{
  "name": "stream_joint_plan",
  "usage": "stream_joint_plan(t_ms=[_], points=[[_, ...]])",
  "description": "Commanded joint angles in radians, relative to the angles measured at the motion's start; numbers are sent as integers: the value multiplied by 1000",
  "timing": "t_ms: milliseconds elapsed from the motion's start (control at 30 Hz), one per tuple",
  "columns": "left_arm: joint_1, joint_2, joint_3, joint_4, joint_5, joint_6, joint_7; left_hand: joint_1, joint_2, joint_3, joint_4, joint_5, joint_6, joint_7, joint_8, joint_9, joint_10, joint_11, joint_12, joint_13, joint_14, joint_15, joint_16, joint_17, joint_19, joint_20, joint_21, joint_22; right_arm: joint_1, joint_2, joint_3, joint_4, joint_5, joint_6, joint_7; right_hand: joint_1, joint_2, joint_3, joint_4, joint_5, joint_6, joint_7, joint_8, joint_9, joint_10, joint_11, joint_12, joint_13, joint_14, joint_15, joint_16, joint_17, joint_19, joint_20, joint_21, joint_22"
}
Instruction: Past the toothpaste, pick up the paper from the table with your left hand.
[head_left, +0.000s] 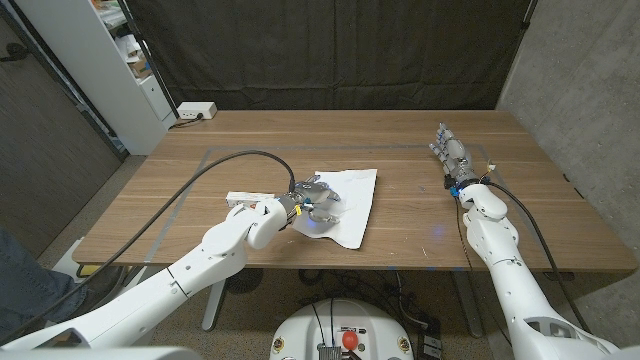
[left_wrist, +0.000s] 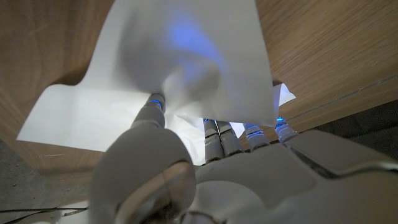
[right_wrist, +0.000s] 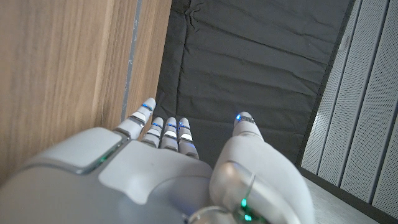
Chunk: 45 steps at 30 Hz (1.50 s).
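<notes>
A white sheet of paper (head_left: 356, 192) lies in the middle of the wooden table (head_left: 420, 225). My left hand (head_left: 313, 201) is on its near left part and grips it, so the sheet bunches up there. In the left wrist view the paper (left_wrist: 186, 56) is gathered between the thumb and the fingertips (left_wrist: 216, 126) of my left hand (left_wrist: 236, 180). A small white toothpaste box (head_left: 241, 198) lies just left of that hand, beside the forearm. My right hand (head_left: 452, 155) waits far to the right, fingers straight and apart, holding nothing; in its wrist view the right hand (right_wrist: 168, 168) stands beside the tabletop.
A white power strip (head_left: 193, 112) sits at the table's back left corner, with a shelf unit (head_left: 130, 60) behind it. A black curtain (head_left: 330, 50) hangs behind the table. A person's leg in jeans (head_left: 25, 285) shows at the lower left.
</notes>
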Motion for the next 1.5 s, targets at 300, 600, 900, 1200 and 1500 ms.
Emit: stream_joint_plan(t_ms=[300, 600, 900, 1200, 1500], points=[[4, -7, -15, 15, -40, -9, 51, 95, 31, 13, -1, -23, 167, -31, 21, 5, 151, -19, 14, 2, 107, -40, 12, -1, 54, 9, 14, 1, 5, 5, 1, 4, -5, 1, -6, 1, 6, 2, -2, 6, 2, -6, 1, 5, 1, 6, 0, 4, 1, 5, 3, 3, 7, 5, -6, 6], [2, -10, -22, 15, -59, -5, 55, 124, 41, 13, 0, -42, 233, -38, 27, 5, 214, -28, 18, 2, 141, -52, 11, -2, 77, 10, 13, 1, 0, 6, 0, -6, -7, 2, -12, 1, 6, 2, -3, 7, 2, -8, 1, 6, 0, 5, 0, 4, 1, 6, 3, 3, 7, 7, -9, 6], [5, -12, -31, 11, -69, 0, 80, 128, 44, 10, 3, -49, 246, -36, 26, 5, 228, -28, 16, 3, 152, -51, 11, -2, 87, 10, 13, 1, -1, 5, -1, -12, -5, 4, -14, 2, 7, 2, -4, 7, 2, -6, 1, 6, 0, 7, 0, 4, 1, 6, 3, 3, 7, 7, -11, 6], [4, -20, -43, 5, -93, 15, 85, 134, 51, 10, 6, -57, 268, -34, 28, 6, 248, -25, 16, 4, 166, -49, 11, -2, 99, 10, 14, 1, -2, 4, -2, -18, -4, 4, -16, 1, 7, 2, -4, 7, 3, -5, 1, 6, 0, 7, 0, 4, 1, 6, 3, 4, 8, 7, -12, 6], [6, -17, -52, -11, -99, 22, 95, 139, 59, 9, 8, -65, 269, -32, 22, 7, 247, -27, 8, 5, 169, -46, 8, -2, 105, 12, 13, 1, -7, 3, -3, -28, -3, 3, -20, 1, 7, 2, -5, 7, 3, -5, 1, 6, 1, 7, 0, 4, 2, 6, 3, 4, 8, 6, -14, 6]])
